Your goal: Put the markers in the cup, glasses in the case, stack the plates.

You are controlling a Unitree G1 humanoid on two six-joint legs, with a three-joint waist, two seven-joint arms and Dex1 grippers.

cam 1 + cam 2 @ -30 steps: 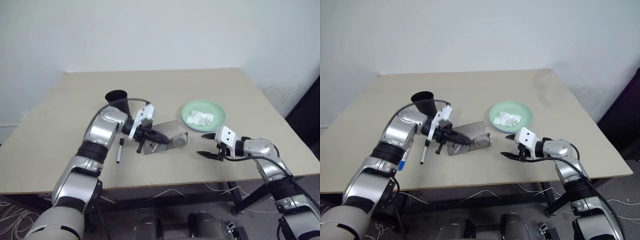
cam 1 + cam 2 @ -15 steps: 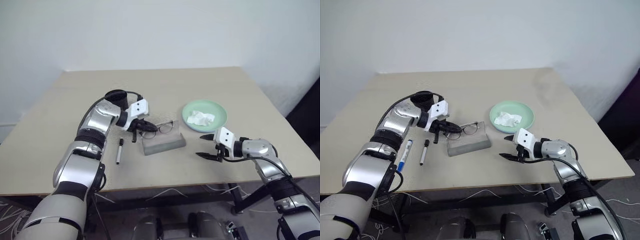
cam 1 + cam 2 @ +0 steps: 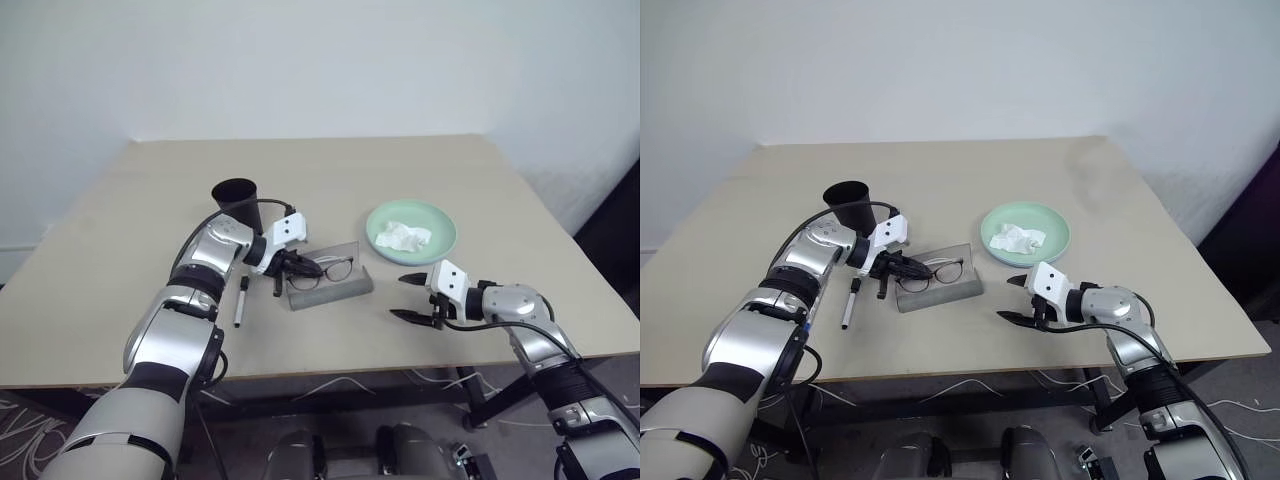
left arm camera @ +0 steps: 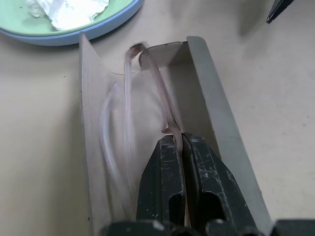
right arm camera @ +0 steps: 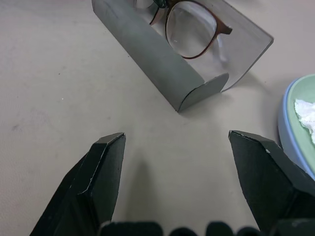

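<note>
The left gripper (image 3: pixel 283 268), clamped on the glasses (image 3: pixel 327 270), holds them in the open grey case (image 3: pixel 330 288). The right gripper (image 3: pixel 408 297) waits open. Plates (image 3: pixel 437 237) look stacked; a marker (image 3: pixel 240 300) lies beside the cup (image 3: pixel 236 201).

Head stereo pair is looking forward and down from above the arms, taking in the whole table (image 3: pixel 420 170), both eyes sharing one scene with a slight sideways offset. Left wrist view is sitting very close, facing along its fingers into the case (image 4: pixel 216 113). Right wrist view is hovering low, facing the same case (image 5: pixel 162 64) and plates (image 5: pixel 295 128) from the opposite end
</note>
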